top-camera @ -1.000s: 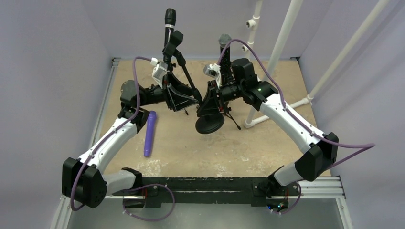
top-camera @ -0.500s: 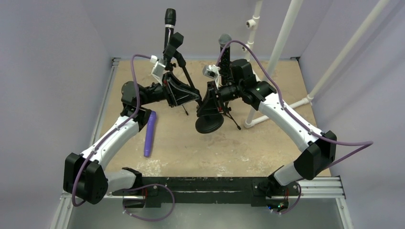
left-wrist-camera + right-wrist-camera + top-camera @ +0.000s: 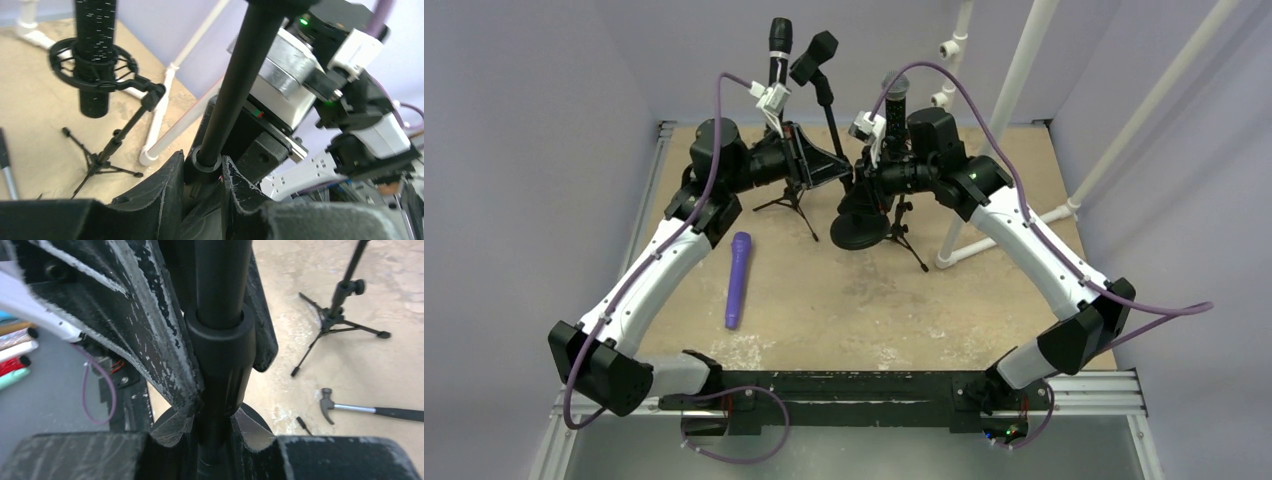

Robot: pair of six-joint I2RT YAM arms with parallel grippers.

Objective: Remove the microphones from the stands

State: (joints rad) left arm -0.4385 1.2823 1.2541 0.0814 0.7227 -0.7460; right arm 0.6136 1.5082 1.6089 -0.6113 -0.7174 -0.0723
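Purple microphone lay flat on table, left of centre. Black microphone stood upright at back, above left wrist. Left gripper clenched on stand pole, at collar. Right gripper clamped same pole, just beside left fingers. Round base under both. Grey-headed microphone upright behind right wrist, apart from both grippers.

Two tripod stands flank a round-based stand where both arms meet, crowding the back of the surface. White pipes block the right rear. A purple microphone lies left; the near middle is open.
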